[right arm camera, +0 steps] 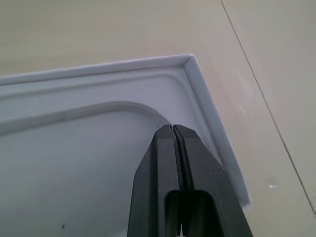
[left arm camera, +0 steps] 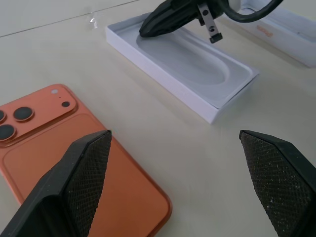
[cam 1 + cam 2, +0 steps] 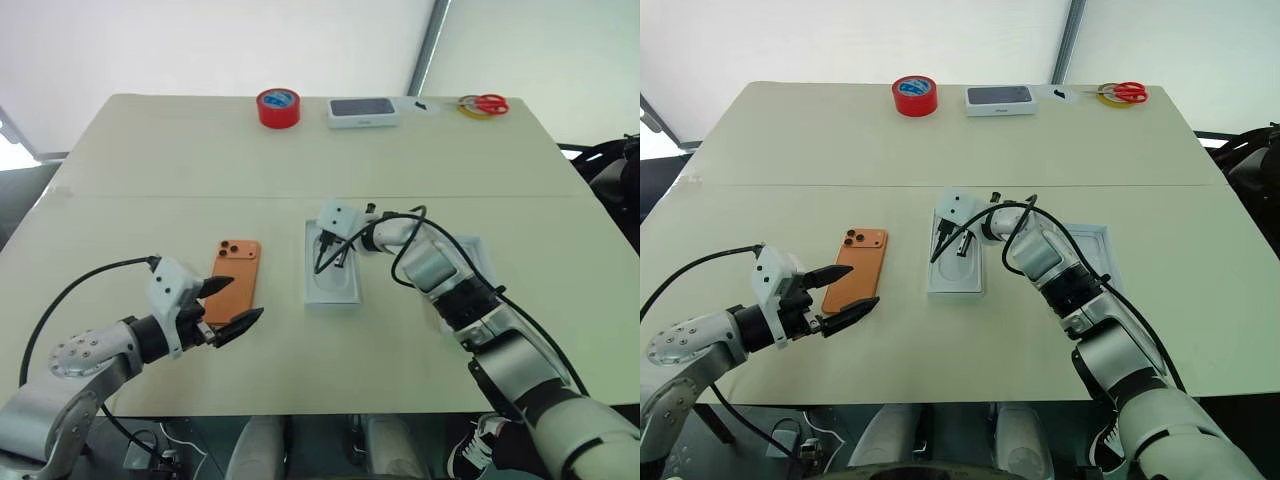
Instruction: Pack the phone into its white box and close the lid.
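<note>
Phone [image 3: 235, 279] lies camera-side up on the worktop [image 3: 150, 160], long axis running away from the robot, lens cluster at the far end. Just right of it sits the white box [image 3: 333, 290], parallel, open, its oval recess bare. Left tool [image 3: 232, 307] hangs wide open over the phone's near end, gripping nothing. Right tool [image 3: 331, 252], pinched shut and empty, dips into the box's far end. Beyond: red tape roll [image 3: 278, 107], small white box [image 3: 363, 112], scissors [image 3: 484, 103]. A white lid [image 3: 478, 262] lies under the right arm.

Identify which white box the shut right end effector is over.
The open white box mid-table, beside the phone; not the small picture-topped box at the far edge.
</note>
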You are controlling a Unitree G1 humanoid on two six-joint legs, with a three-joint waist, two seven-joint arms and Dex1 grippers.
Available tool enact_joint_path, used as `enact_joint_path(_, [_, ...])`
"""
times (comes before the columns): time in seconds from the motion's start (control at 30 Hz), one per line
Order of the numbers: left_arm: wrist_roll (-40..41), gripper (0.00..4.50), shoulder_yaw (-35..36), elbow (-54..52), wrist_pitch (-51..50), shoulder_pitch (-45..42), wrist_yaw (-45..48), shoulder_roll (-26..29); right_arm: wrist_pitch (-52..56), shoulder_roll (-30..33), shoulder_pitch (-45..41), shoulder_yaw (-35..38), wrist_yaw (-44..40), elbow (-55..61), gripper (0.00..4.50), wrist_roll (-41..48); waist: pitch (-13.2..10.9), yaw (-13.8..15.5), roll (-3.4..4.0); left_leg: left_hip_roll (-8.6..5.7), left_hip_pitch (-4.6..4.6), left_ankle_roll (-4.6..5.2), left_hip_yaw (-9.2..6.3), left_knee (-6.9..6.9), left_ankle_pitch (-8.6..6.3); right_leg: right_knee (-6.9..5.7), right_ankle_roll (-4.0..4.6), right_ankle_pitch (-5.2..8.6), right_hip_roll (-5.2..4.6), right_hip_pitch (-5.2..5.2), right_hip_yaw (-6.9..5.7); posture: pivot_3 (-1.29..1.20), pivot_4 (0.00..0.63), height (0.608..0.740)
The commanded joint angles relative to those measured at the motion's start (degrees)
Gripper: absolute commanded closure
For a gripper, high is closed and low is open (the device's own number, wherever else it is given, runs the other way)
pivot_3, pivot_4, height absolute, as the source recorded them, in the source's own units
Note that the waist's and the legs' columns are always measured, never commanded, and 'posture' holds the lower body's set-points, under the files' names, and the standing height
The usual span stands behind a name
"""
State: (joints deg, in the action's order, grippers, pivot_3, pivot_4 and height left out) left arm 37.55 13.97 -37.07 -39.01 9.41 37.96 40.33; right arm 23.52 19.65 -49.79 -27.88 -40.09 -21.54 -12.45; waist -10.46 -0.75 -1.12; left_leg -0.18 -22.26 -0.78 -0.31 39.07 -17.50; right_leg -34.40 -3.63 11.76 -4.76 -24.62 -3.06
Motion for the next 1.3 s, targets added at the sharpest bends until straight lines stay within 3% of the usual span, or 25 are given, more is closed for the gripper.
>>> enact_joint_path(0.03, [0.5,0.15,0.22,-2.74,1.29,0.55,0.37,-0.05,-1.52,-0.36,-1.28,0.74,0.32,-0.49,4.47,-1.39,0.0,-0.08,0.01,0.01,0.01,0.0,0.0,0.0,0.0,-0.01,0.0,0.0,0.02,0.0,0.0,0.0,0.15,0.74])
enact_joint_path(0.27, [0.63,0.15,0.14,-2.91,1.29,0.62,0.3,-0.25,-3.05,-0.23,-1.1,1.04,0.87,-1.21,4.47,-2.96,0.0,-0.1,0.01,0.04,0.06,-0.01,0.0,0.01,0.01,-0.11,-0.01,-0.01,0.06,0.0,0.01,0.0,0.15,0.74])
enact_joint_path(0.57, [0.46,0.15,-0.66,-3.11,1.46,0.66,0.66,-0.35,-1.93,1.55,1.2,1.89,-4.43,4.95,4.47,-1.85,-0.02,-0.06,0.04,0.04,0.06,-0.01,0.0,0.01,0.01,-0.1,-0.06,-0.04,0.06,0.0,0.01,0.0,0.15,0.74])
enact_joint_path(1.03, [0.07,0.15,-1.81,-2.86,2.06,-0.12,-0.21,-0.76,-5.89,0.07,0.05,2.02,4.19,-1.41,4.47,-6.14,-0.03,-0.06,0.06,0.03,0.07,-0.02,0.01,0.02,0.01,-0.14,-0.01,-0.01,0.06,0.0,0.01,0.0,0.15,0.74])
enact_joint_path(1.3, [0.16,0.15,-1.68,-2.97,1.82,0.04,-0.87,-1.0,-7.12,2.03,2.18,2.86,1.81,4.4,4.47,-4.91,-0.04,-0.02,0.06,0.03,0.07,-0.02,0.0,0.02,0.02,-0.15,-0.02,-0.02,0.06,0.0,0.02,0.0,0.15,0.74])
